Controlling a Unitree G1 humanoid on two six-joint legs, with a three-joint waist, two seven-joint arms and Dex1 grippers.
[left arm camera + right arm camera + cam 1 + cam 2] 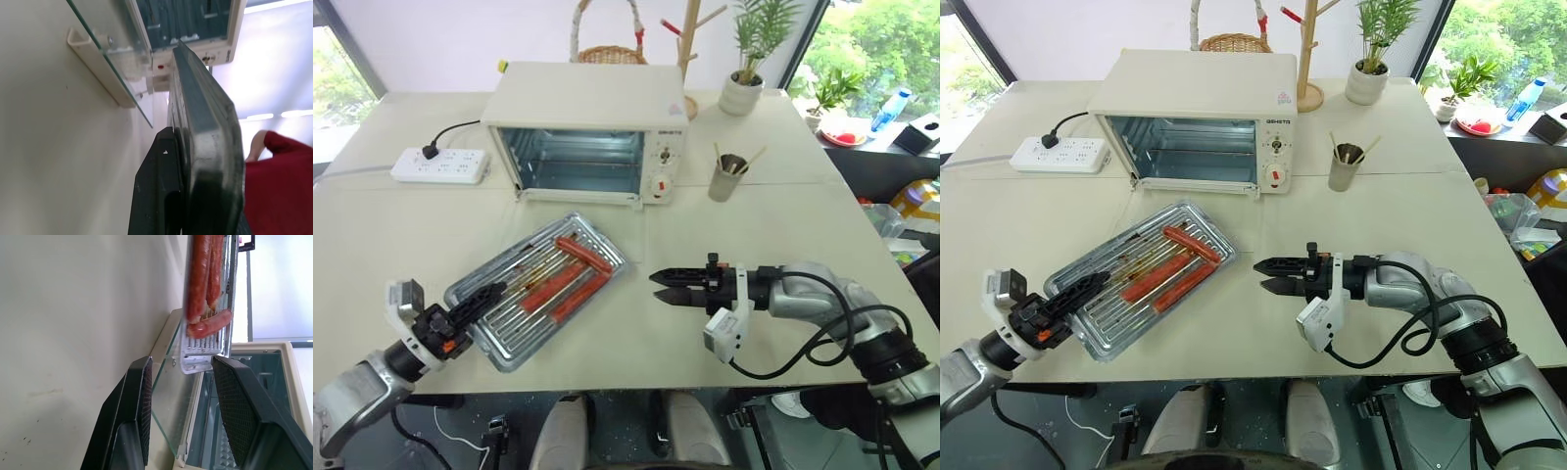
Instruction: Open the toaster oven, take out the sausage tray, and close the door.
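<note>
The left gripper (1087, 285) clamps the sausage tray (1141, 278) near the table's (1028, 220) front edge; the right gripper (1269, 275) gapes empty; the toaster oven's (1197, 117) small label is unreadable.

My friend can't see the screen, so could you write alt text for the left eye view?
A silver sausage tray with three red sausages is held above a pale table, its near corner pinched by the robot's left end effector. The right end effector hovers open beside it. Behind stands a cream toaster oven, its glass door folded down.
</note>
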